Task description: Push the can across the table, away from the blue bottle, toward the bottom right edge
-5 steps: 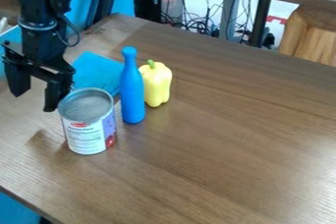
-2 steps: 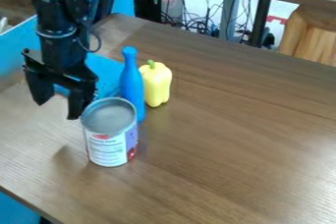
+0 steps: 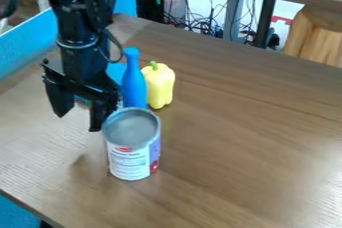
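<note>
A brown wood-grain table (image 3: 247, 132) lies under the tin can and spreads out all around it. The black robot arm (image 3: 80, 37) comes down from the top edge, behind the can and to its left in the view. Far behind the can, along that same side, runs a bright blue panel (image 3: 27, 42). The black gripper (image 3: 78, 122) hangs just beside the can on its left; its two fingers stand apart, open, with nothing visibly gripped, and the nearer one is close against the can's rim, though contact is hard to tell. The tin can (image 3: 132, 144) stands upright, grey round end up, with a white and purple label. Directly behind it stands a blue bottle (image 3: 133, 87), its base hidden by the can. Behind the can and slightly right, beside the bottle, is a yellow bell pepper (image 3: 159, 86) with a green stem.
</note>
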Action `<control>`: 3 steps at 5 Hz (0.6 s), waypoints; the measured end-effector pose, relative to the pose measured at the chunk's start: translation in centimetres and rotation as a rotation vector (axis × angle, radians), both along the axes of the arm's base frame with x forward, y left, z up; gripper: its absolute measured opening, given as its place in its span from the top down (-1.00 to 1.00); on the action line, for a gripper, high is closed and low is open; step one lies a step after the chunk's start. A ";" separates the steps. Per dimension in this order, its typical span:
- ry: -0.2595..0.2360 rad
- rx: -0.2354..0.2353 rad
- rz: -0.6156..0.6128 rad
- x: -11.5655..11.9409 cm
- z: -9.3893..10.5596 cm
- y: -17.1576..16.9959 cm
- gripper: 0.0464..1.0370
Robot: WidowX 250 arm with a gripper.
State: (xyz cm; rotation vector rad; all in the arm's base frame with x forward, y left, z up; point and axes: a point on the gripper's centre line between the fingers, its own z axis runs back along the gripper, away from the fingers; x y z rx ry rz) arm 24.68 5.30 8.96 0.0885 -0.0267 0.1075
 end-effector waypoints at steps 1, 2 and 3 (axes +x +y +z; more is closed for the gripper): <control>-0.006 -0.022 -0.004 0.0 0.1 -1.6 -0.93; -0.012 -0.035 -0.027 0.3 0.2 -3.7 -0.93; -0.014 -0.041 -0.038 0.3 0.1 -5.5 -0.93</control>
